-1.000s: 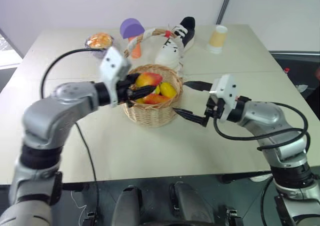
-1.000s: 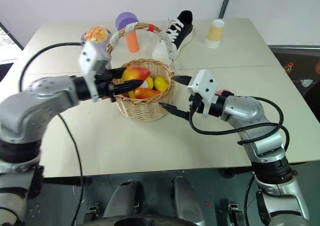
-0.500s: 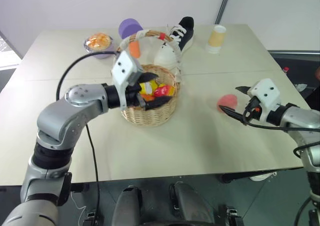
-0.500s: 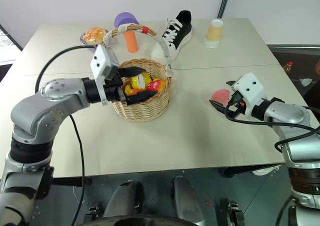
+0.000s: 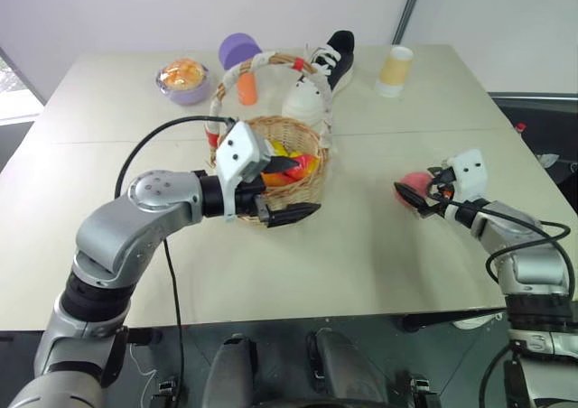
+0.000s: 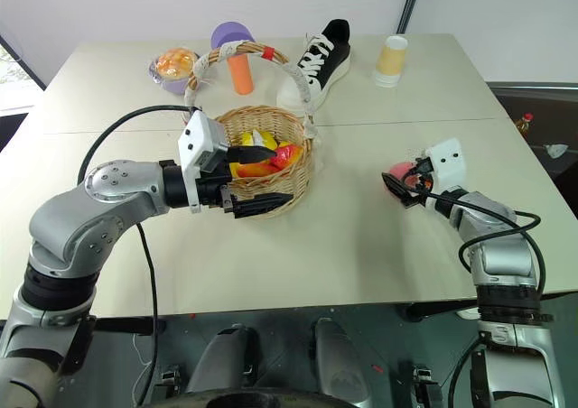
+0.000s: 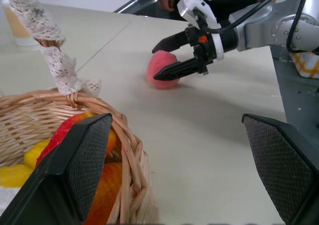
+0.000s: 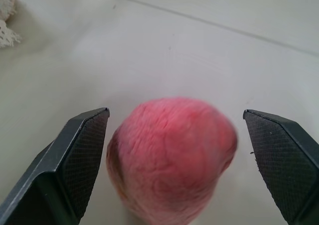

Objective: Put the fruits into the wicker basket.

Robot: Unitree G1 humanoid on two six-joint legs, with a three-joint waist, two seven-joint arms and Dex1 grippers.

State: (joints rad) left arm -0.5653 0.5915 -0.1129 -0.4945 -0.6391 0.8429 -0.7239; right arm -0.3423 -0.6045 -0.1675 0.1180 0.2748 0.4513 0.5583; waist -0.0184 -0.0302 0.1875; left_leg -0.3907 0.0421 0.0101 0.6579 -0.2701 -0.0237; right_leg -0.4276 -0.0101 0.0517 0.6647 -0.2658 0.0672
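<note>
Peach point(image 8: 172, 158) lies at mid-right of the head view, between the wide-open, empty right gripper point(image 6: 404, 188). Judged light, round, liable to roll; pinch across its middle. Left gripper point(image 5: 287, 190) is spread empty at the basket point(image 5: 302, 191).
</note>
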